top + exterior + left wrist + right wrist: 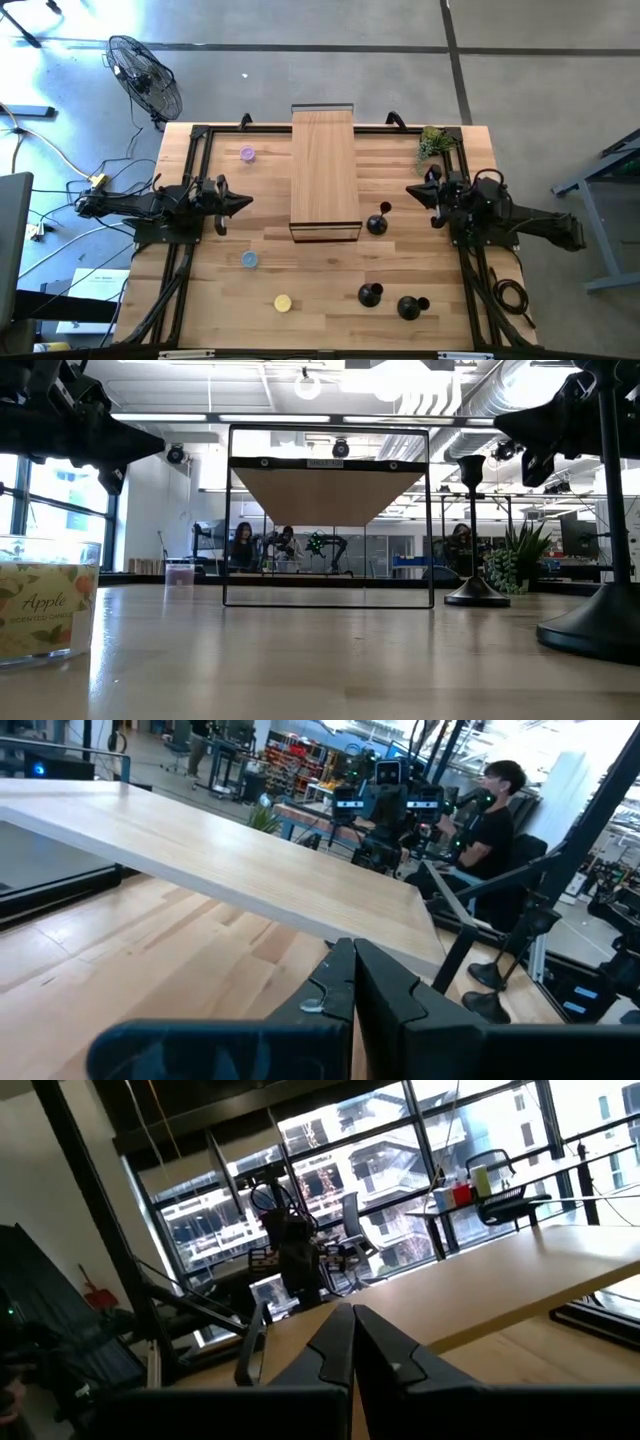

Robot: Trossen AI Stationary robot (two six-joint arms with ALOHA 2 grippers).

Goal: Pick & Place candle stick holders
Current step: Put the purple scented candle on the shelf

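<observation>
Your left gripper (247, 202) and right gripper (410, 190) are both shut tight and hold nothing. Each arm sits low, pointing in at the wooden shelf (324, 170) between them. The candle stick holders (377, 224) stand just in front of your right gripper, and closer to the table's front edge.

A raised wooden shelf (324, 170) stands mid-table, a small plant (433, 143) near the far corner.

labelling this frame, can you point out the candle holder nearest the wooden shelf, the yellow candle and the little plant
candle holder nearest the shelf (377, 224), high view, on its round base
yellow candle (283, 302), high view, on its top face
little plant (433, 142), high view, on its green leaves
</observation>
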